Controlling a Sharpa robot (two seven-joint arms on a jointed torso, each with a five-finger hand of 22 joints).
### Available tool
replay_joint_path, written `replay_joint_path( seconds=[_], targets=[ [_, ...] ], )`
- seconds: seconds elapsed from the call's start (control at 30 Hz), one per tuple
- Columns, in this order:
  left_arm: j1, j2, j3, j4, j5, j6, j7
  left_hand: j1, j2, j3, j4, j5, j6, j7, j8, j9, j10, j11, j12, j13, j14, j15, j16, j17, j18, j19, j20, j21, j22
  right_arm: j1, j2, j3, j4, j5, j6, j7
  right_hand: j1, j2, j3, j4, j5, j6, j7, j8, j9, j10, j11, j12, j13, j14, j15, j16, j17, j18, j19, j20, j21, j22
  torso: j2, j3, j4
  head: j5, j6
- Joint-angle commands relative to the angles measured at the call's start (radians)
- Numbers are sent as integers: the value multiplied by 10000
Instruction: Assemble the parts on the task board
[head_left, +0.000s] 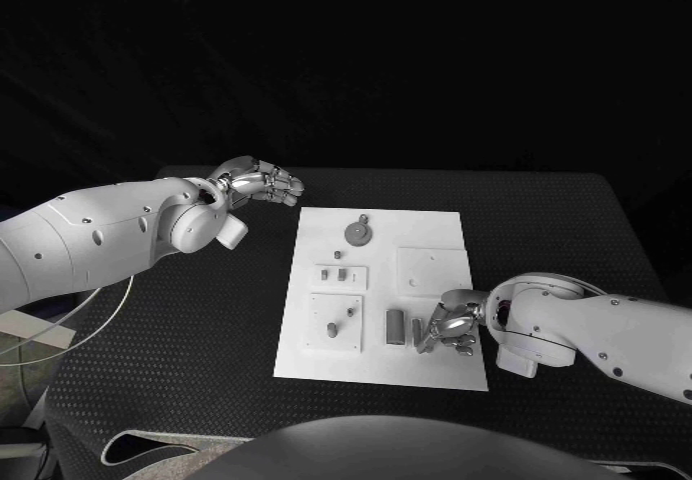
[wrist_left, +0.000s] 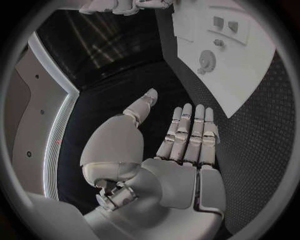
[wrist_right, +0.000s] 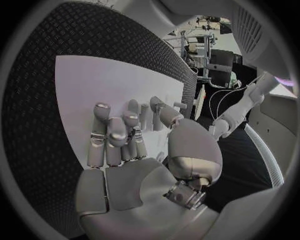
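Note:
The white task board (head_left: 433, 225) lies in the middle of the black table. On it are a round grey part (head_left: 356, 233), a small plate with two pegs (head_left: 340, 275), a square plate (head_left: 335, 322) and a grey bar (head_left: 394, 325). My right hand (head_left: 450, 325) hovers over the board's near right part, its fingertips above a slanted grey part (head_left: 420, 334). In the right wrist view the right hand's fingers (wrist_right: 128, 130) bend toward the board (wrist_right: 94, 80) with the thumb close. My left hand (head_left: 260, 185) hovers off the board's far left corner, fingers (wrist_left: 190, 135) straight, holding nothing.
A raised white square (head_left: 430, 268) sits on the board's right half. In the left wrist view the board (wrist_left: 256, 85) and its round part (wrist_left: 207, 61) lie ahead of the hand. A thin cable loop (head_left: 80, 335) hangs off the table's left edge.

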Motion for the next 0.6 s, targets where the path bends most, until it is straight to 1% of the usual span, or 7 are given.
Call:
replay_joint_path(
  seconds=[0.03, 0.17, 0.27, 0.3, 0.4, 0.47, 0.6],
  targets=[
    [9, 11, 6, 25, -25, 121, 79, -21, -64, 14, 50, -36, 2, 16, 50, -7, 13, -25, 64, -12, 28, 54, -53, 14, 8, -6, 37, 39, -10, -40, 56, -18, -20, -375, 261, 6, 107, 33, 33, -18, -16, 103, 12, 36, 13, -17, -37, 21, -17, -24, -51, -12, -4, 71, 40, 8, -28, 115, 1, -6, 9, -6, 2],
    [9, 11, 6, 25, -25, 118, 80, -22, -63, 14, 50, -36, 2, 15, 50, -7, 14, -25, 64, -13, 27, 54, -54, 15, 8, -6, 37, 39, -11, -55, 115, -19, -69, -514, 79, -57, 94, 170, 18, 47, -16, 142, 0, 62, 24, 7, -49, 35, -22, -2, -61, 2, -2, 71, 63, 14, -23, 116, 0, -13, 14, -7, 2],
    [9, 6, 6, 25, -25, 115, 76, -23, -62, 14, 51, -36, 3, 15, 50, -7, 14, -25, 65, -14, 27, 55, -54, 15, 8, -6, 37, 39, -11, -66, 130, -19, -102, -520, -60, -107, -11, 384, -31, 161, -17, 177, -14, 84, 33, 33, -62, 45, -28, 21, -73, 10, -2, 71, 85, 20, -21, 116, -1, -12, 15, 0, 2],
    [9, 6, 6, 25, -25, 114, 75, -23, -62, 14, 51, -36, 3, 15, 50, -7, 14, -25, 65, -14, 27, 55, -54, 15, 8, -6, 37, 39, -11, -66, 131, -19, -104, -526, -64, -110, -21, 400, -36, 170, -17, 180, -15, 86, 33, 35, -63, 46, -29, 23, -74, 11, -2, 71, 86, 20, -21, 115, -1, -12, 15, 0, 2],
    [9, 5, 6, 25, -25, 112, 78, -24, -61, 14, 52, -36, 3, 14, 51, -7, 15, -25, 65, -15, 28, 55, -55, 16, 7, -7, 38, 39, -12, -68, 160, -19, -121, -732, -160, -146, -40, 694, -51, 186, -16, 208, -38, 105, 41, 62, -86, 60, -33, 51, -96, 24, -1, 71, 104, -2, -15, 121, -2, -14, 13, -1, 2],
    [9, 9, 6, 26, -25, 116, 76, -25, -61, 13, 52, -36, 4, 14, 51, -7, 15, -25, 65, -16, 28, 55, -55, 16, 7, -7, 38, 39, -12, -69, 179, -19, -152, -765, -164, -189, -30, 995, -68, 134, -15, 242, -54, 127, 51, 90, -102, 75, -35, 77, -112, 33, -2, 71, 125, -18, -4, 127, -2, -15, 12, -4, 2],
    [9, 9, 6, 27, -25, 117, 74, -25, -60, 14, 53, -36, 4, 14, 52, -7, 16, -25, 65, -16, 28, 55, -56, 17, 7, -7, 38, 39, -12, -69, 183, -19, -211, -919, -111, -268, 65, 1519, -89, -191, -14, 270, -75, 149, 63, 123, -122, 91, -39, 109, -134, 42, -3, 71, 128, -44, 11, 144, -3, -11, 8, 5, 2]
  ],
)
